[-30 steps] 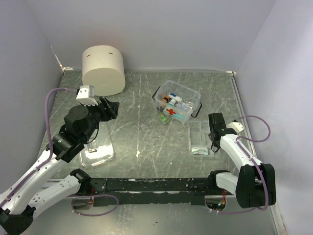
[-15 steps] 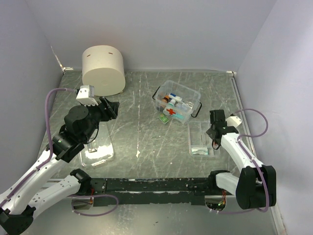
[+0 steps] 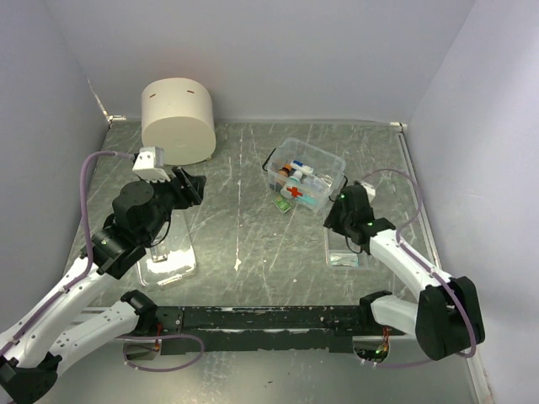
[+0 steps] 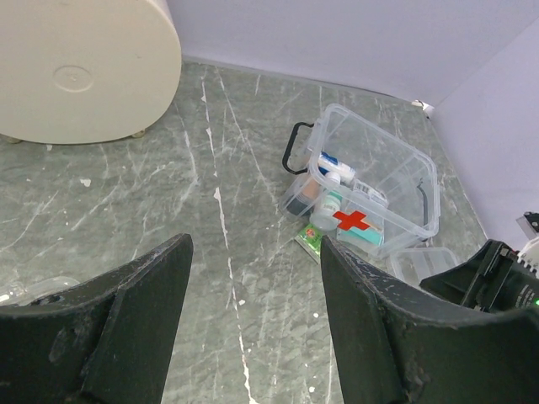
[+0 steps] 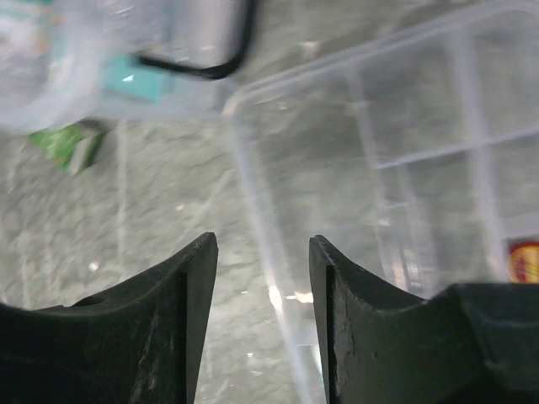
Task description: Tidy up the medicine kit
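Kit [image 3: 304, 174] at upper centre of the top view on the table [image 3: 244, 168], filled with small bottles and boxes, red cross on the near side, black handle at each end; green packet [image 3: 282, 204] just beside its lower-left corner. Right gripper [image 3: 332, 220] just below the kit, over the upper-left corner of a clear tray [image 3: 345, 248], fingers [image 5: 189, 286] apart, tray rim showing between them, contact impossible to tell. Left gripper [image 3: 189, 183] left of centre below the cylinder [image 3: 177, 120], fingers apart and empty, above a second tray [image 3: 168, 265].
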